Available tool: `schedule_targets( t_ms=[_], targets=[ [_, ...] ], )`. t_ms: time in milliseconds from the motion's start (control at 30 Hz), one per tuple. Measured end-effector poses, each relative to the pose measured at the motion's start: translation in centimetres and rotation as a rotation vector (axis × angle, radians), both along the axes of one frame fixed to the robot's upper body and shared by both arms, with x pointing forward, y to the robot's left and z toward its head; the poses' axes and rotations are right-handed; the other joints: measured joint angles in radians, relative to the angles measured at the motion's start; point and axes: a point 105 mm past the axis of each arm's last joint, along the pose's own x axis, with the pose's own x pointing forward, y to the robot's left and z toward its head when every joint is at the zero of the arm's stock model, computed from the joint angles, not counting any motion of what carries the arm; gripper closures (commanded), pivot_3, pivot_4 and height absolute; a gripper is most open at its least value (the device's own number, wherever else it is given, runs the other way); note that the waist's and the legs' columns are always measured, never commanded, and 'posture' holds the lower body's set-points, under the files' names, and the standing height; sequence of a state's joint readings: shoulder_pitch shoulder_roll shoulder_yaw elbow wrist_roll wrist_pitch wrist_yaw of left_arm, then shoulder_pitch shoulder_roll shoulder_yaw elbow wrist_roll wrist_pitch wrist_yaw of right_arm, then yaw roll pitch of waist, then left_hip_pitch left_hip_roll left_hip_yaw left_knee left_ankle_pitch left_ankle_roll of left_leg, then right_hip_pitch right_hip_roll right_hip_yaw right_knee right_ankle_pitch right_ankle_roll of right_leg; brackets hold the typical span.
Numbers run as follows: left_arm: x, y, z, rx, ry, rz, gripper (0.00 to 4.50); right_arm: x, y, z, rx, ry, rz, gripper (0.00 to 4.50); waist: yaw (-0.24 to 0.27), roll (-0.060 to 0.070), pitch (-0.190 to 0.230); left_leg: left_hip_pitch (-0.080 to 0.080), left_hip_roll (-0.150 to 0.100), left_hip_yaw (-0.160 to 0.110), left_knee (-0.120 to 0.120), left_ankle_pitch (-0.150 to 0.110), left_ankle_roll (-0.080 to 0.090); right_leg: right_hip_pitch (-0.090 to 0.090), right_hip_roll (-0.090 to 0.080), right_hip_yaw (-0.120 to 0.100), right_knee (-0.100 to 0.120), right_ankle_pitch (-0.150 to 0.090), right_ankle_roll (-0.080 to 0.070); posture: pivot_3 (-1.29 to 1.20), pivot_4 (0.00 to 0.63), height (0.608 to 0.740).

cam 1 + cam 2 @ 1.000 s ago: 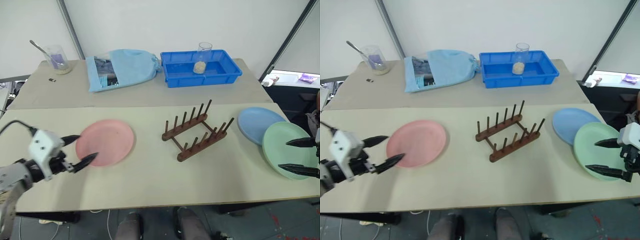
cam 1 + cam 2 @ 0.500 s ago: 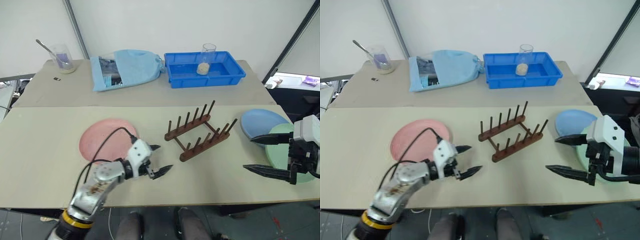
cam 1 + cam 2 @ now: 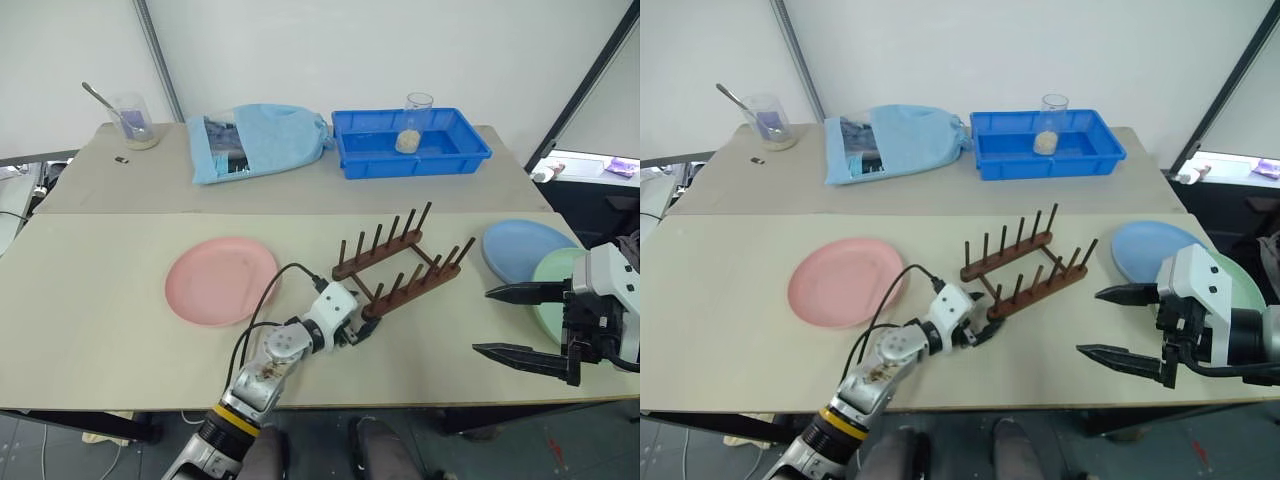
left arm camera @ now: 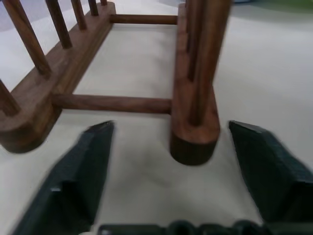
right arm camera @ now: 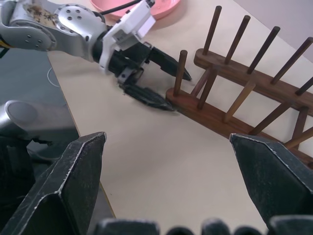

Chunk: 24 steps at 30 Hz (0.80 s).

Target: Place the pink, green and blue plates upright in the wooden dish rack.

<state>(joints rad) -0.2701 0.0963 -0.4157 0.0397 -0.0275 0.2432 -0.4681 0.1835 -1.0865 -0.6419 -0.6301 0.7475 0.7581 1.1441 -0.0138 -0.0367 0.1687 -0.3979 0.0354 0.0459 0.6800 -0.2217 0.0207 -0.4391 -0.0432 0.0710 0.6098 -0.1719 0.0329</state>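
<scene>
Left of the wooden dish rack (image 3: 398, 263) lies the pink plate (image 3: 221, 280); left gripper (image 3: 362, 327) straddles its near rail, fingers parted; right gripper (image 3: 525, 322) gapes wide, holding nothing; blue tray (image 3: 412, 143) behind.

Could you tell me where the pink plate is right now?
The pink plate lies flat on the table's left half, left of the wooden dish rack.

The left gripper (image 3: 358, 330) swings away from the pink plate (image 3: 220, 280), crosses the table and now sits at the near end of the wooden dish rack (image 3: 400, 265), its fingers straddling the tip of the near rail with gaps either side, narrower than before. The right gripper (image 3: 518, 322) comes off the green plate (image 3: 548, 290) and slides inward, jaws wide, hovering just beside the rack's far end.
</scene>
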Motion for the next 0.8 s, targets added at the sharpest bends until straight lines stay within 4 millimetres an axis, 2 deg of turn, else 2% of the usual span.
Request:
schedule_targets(
  t_ms=[67, 100, 300, 467, 533, 633, 800],
  targets=[
    [0.0, -0.4, 0.0, -0.013, 0.005, -0.007, 3.27, -0.1, 0.0, -0.1, 0.0, -0.002, -0.003, 0.0, 0.0, 0.0, 0.0, 0.0, -0.001, -0.002, 0.0, 0.0, 0.0, 0.001, 0.0, 0.0, 0.0, 0.0, 0.0, 0.0, 0.15, 0.74],
    [-0.1, -0.8, 0.1, -0.021, 0.007, -0.013, 3.6, -0.2, 0.1, -0.2, 0.005, -0.001, -0.006, 0.0, 0.001, 0.0, 0.0, -0.001, -0.001, -0.002, 0.0, 0.0, 0.0, 0.001, 0.0, 0.0, -0.001, 0.0, 0.0, 0.0, 0.15, 0.74],
    [-0.1, 0.0, 0.0, -0.005, 0.01, -0.062, 3.63, -0.4, 0.2, -0.9, 0.024, 0.01, -0.024, 0.0, 0.0, 0.001, 0.0, -0.001, -0.002, -0.004, 0.0, 0.0, 0.0, 0.0, 0.0, 0.0, 0.0, -0.001, 0.001, 0.0, 0.15, 0.74],
    [-1.2, 2.6, 0.7, 0.061, 0.012, -0.261, 3.63, -1.2, -0.1, -1.3, 0.03, 0.017, -0.055, 0.0, -0.001, 0.001, 0.0, -0.002, -0.001, -0.005, -0.001, 0.0, 0.0, -0.001, 0.001, -0.001, 0.0, -0.001, 0.001, 0.0, 0.15, 0.74],
    [-1.7, 3.0, 1.1, 0.078, 0.02, -0.359, 3.63, -1.7, -0.2, -1.6, 0.028, 0.025, -0.066, 0.0, 0.002, 0.001, 0.0, -0.003, -0.002, -0.005, -0.001, 0.0, 0.0, -0.001, 0.0, -0.001, 0.0, -0.001, 0.001, 0.0, 0.15, 0.74],
    [-1.8, 2.2, 1.3, 0.094, 0.019, -0.457, 3.63, -2.1, -0.3, -2.3, 0.023, 0.032, -0.092, 0.0, 0.008, 0.001, 0.0, -0.006, -0.003, -0.005, 0.0, 0.0, 0.0, -0.001, -0.001, -0.001, -0.003, -0.003, 0.004, 0.0, 0.15, 0.74],
    [-0.2, -0.2, 1.0, 0.098, 0.003, -0.496, 3.63, -2.5, -0.7, -3.8, 0.021, 0.041, -0.16, 0.0, 0.009, 0.001, 0.0, -0.009, -0.003, -0.005, 0.001, 0.001, 0.003, -0.001, -0.002, 0.0, -0.006, -0.003, 0.005, 0.0, 0.15, 0.74]
  ],
)
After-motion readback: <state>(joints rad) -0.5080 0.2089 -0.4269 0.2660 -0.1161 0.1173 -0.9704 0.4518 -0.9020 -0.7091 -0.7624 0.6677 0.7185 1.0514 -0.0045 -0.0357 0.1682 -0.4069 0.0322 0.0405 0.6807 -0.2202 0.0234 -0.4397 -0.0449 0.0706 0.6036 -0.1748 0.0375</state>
